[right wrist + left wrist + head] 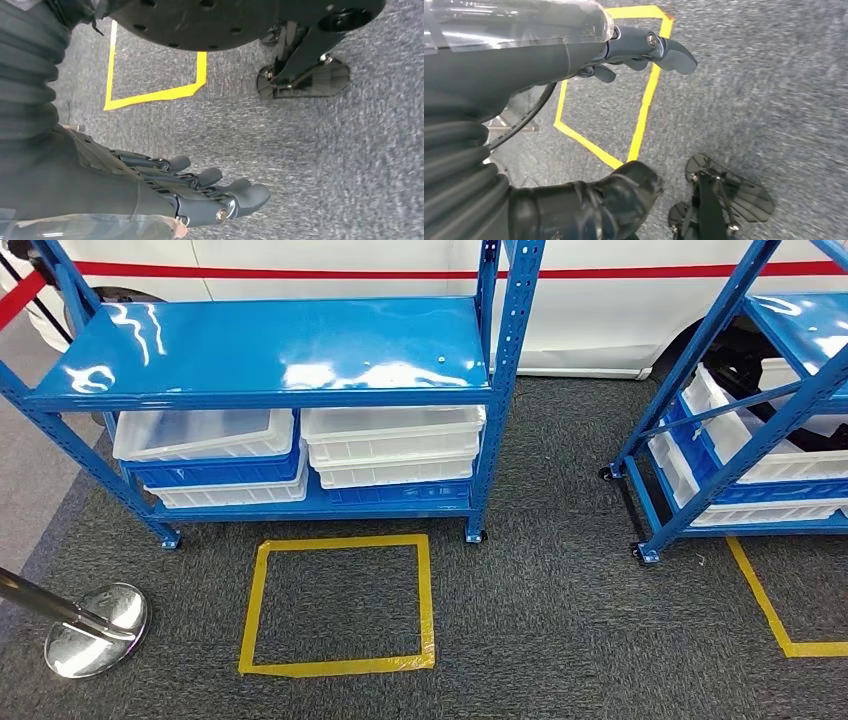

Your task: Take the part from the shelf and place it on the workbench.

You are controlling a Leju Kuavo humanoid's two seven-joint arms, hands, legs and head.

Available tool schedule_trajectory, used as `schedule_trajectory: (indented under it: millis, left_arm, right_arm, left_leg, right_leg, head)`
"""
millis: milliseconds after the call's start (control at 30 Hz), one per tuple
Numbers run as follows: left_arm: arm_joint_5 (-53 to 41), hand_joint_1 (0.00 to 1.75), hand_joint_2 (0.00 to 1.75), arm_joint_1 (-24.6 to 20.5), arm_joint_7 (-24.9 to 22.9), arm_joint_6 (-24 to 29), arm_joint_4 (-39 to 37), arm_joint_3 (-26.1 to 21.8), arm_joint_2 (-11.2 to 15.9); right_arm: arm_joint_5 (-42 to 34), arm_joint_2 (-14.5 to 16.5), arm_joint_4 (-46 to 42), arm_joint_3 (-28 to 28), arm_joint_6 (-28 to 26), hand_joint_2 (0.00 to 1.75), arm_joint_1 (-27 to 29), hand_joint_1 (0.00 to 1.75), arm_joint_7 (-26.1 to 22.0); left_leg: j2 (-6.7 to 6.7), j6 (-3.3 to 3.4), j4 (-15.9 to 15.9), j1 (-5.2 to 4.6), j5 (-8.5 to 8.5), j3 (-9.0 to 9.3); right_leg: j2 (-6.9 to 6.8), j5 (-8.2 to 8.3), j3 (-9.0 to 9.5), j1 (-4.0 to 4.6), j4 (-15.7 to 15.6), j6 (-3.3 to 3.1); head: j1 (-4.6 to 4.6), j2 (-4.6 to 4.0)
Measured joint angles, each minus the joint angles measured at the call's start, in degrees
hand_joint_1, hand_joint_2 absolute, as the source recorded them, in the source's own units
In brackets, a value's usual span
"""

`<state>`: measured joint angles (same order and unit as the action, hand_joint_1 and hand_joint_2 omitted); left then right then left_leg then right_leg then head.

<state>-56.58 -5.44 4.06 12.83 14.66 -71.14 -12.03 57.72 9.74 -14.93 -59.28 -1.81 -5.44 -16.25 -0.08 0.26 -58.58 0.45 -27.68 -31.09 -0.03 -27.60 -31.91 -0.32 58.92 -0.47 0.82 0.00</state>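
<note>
Head view shows the blue shelf ahead; I cannot tell which part to take. Left wrist view: the left hand hangs empty, fingers loosely apart. Right wrist view: the right hand too.

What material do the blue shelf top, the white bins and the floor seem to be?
Shelf top: likely painted metal, glossy, with bright reflections. White bins: probably plastic, slightly translucent, matte. Floor: grey carpet, seemingly, with a speckled woven look.
</note>
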Motion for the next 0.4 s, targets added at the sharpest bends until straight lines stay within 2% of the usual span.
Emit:
schedule_trajectory:
  millis: [100,133,200,267,300,333,367,400]
  left_arm:
    - [-2.10,0.00,1.75,-0.53,0.34,0.52,-0.39,-2.44,-0.49]
    - [-2.47,0.00,1.75,-0.61,0.38,0.66,-0.49,-3.03,-0.61]
    - [-2.78,0.00,1.75,-0.76,0.41,0.82,-0.60,-3.88,-0.80]
    - [-2.83,0.00,1.75,-0.86,0.42,0.85,-0.69,-4.44,-0.87]
    - [-2.83,0.00,1.75,-0.89,0.42,0.85,-0.78,-4.67,-0.90]
    - [-2.83,0.00,1.75,-0.93,0.42,0.85,-0.86,-4.90,-0.92]
    - [-2.83,0.00,1.75,-0.98,0.42,0.85,-0.93,-5.12,-0.96]
    - [-2.83,0.00,1.75,-1.01,0.42,0.85,-0.98,-5.26,-0.97]
  right_arm:
    - [2.04,0.24,0.38,-2.16,-0.28,1.75,-0.57,0.00,-0.72]
    - [2.33,0.28,0.45,-2.70,-0.42,1.75,-0.68,0.00,-0.83]
    - [2.55,0.28,0.61,-3.49,-0.57,1.75,-0.78,0.00,-0.95]
    - [2.59,0.29,0.75,-4.07,-0.61,1.75,-0.87,0.00,-1.05]
    - [2.61,0.29,0.81,-4.33,-0.60,1.75,-0.94,0.00,-1.09]
    - [2.62,0.29,0.86,-4.56,-0.60,1.75,-1.02,0.00,-1.13]
    - [2.64,0.29,0.91,-4.75,-0.61,1.75,-1.09,0.00,-1.13]
    - [2.65,0.29,0.95,-4.87,-0.61,1.75,-1.12,0.00,-1.13]
  left_leg:
    - [-0.04,0.88,0.51,0.00,0.24,0.11]
    - [0.02,1.29,0.76,0.11,0.45,0.18]
    - [0.17,1.95,1.11,0.26,0.74,0.24]
    - [0.21,2.19,1.07,0.17,0.74,0.14]
    - [0.21,2.23,1.02,0.13,0.70,0.13]
    - [0.20,2.25,0.96,0.11,0.65,0.16]
    - [0.14,2.24,0.87,0.10,0.56,0.23]
    - [0.11,2.24,0.83,0.10,0.51,0.27]
  right_leg:
    - [0.01,-0.01,-0.02,-0.01,0.02,0.88]
    - [0.02,-0.65,-0.32,-0.05,0.80,1.18]
    - [0.06,-3.68,-2.48,-0.17,5.60,1.66]
    - [0.06,-6.92,-5.89,-0.21,12.73,2.00]
    - [0.06,-7.36,-6.94,-0.24,14.93,2.10]
    - [0.05,-6.67,-7.05,-0.26,15.12,2.12]
    - [0.05,-5.04,-6.12,-0.28,13.21,2.05]
    - [0.05,-4.06,-5.55,-0.29,12.00,2.01]
  head:
    - [0.01,0.00]
    - [0.02,0.00]
    - [0.05,0.00]
    - [0.07,0.00]
    - [0.07,0.00]
    - [0.07,0.00]
    - [0.07,0.00]
    - [0.06,0.00]
